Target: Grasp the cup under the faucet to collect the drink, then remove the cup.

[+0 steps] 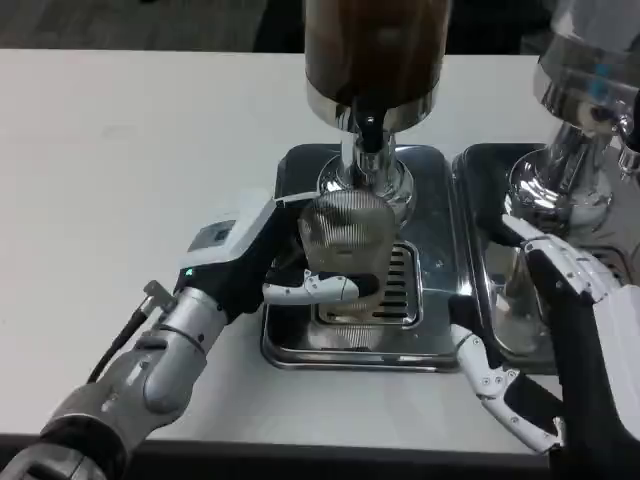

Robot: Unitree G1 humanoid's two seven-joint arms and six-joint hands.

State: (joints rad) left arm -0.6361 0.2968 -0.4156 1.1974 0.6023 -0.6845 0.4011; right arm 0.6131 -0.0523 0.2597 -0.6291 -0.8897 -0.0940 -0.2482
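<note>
Left hand [290,265] grips the cup [345,235] under the faucet [371,135].

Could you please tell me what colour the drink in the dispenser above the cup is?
Dark brown, seen in the dispenser tank at the top of the head view.

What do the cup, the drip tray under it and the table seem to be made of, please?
The cup looks like clear ribbed plastic or glass: the tray shows through it, so which one stays open. The drip tray appears to be polished metal, mirror-bright with sharp reflections and a slotted grate. The table looks like a matte white laminate or painted board, flat and without glare.
</note>
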